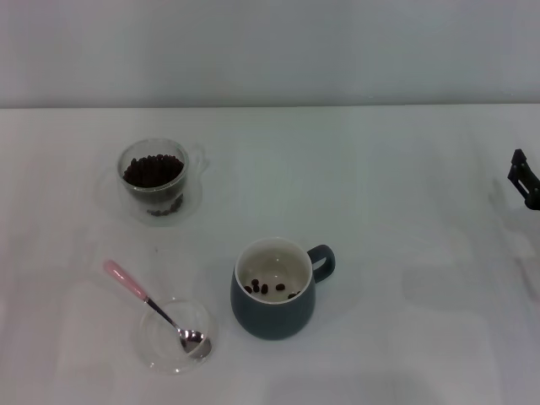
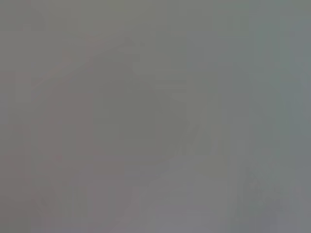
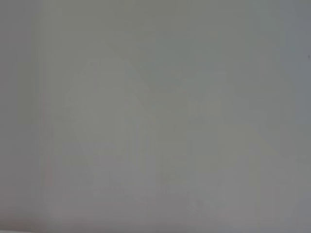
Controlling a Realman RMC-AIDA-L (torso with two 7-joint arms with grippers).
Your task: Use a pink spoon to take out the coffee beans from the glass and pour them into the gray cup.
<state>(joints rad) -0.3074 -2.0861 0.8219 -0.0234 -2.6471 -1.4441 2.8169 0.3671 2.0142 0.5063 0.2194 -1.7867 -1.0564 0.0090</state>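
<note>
In the head view the glass stands at the far left, filled with dark coffee beans. The gray cup sits near the front centre, handle to the right, with a few beans on its cream bottom. The pink spoon lies left of the cup, its metal bowl resting in a shallow clear dish and its pink handle pointing back-left. Only a black tip of my right gripper shows at the right edge, far from everything. My left gripper is out of view. Both wrist views show only blank grey.
The white table runs back to a pale wall. Open tabletop lies between the cup and the right gripper.
</note>
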